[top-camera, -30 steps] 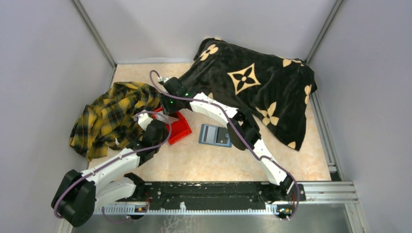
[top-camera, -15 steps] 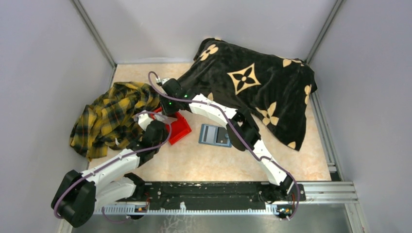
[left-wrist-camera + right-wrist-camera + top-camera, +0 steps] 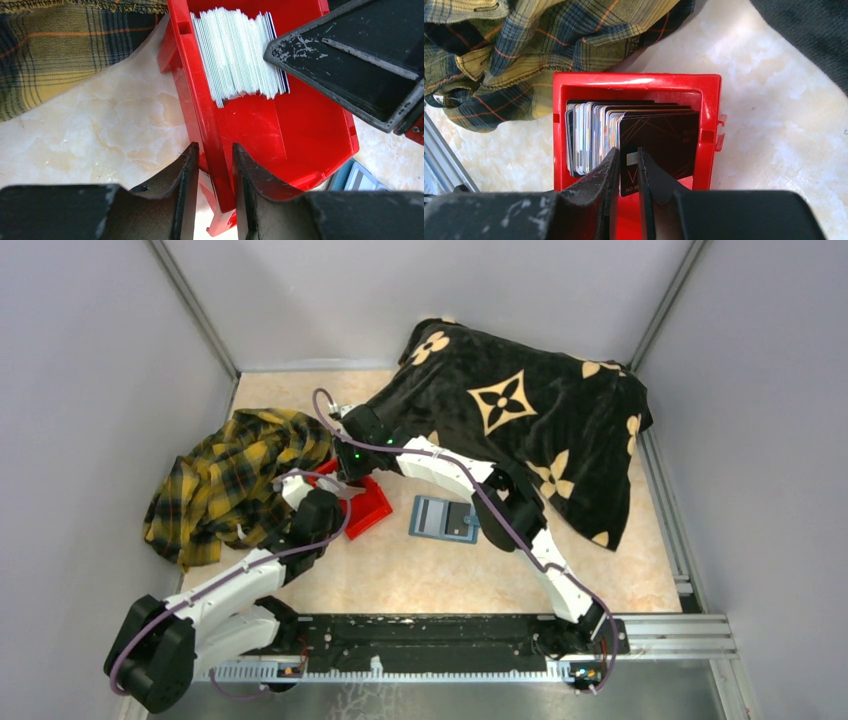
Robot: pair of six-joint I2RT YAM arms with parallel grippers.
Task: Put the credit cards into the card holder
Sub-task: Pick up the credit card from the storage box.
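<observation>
Clad in white shells along the left arm (image 3: 235, 580) and right arm (image 3: 440, 465) alike, with bulky black housings at every joint. Trailed by a thin purple cable (image 3: 318, 403) looping beside each. Dotted with small green lights (image 3: 347, 453) near the right wrist. Tipped with matte black jaws, scuffed and flecked pale. Bolted to a black rail (image 3: 420, 635).
</observation>
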